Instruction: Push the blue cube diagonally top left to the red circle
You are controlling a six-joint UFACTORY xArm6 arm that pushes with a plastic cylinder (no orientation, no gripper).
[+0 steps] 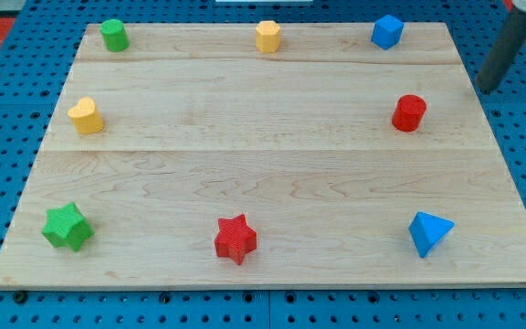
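The blue cube (387, 31) stands at the view's top right of the wooden board (272, 164). The red circle, a red cylinder (409, 112), stands below it near the right edge. My rod comes down from the view's top right corner, and my tip (488, 90) is off the board's right edge, to the right of the red cylinder and below-right of the blue cube. It touches no block.
A green cylinder (113, 35) and a yellow block (268, 37) are along the top. A yellow heart (85, 116) is at the left. A green star (67, 227), a red star (236, 238) and a blue triangle (427, 233) line the bottom.
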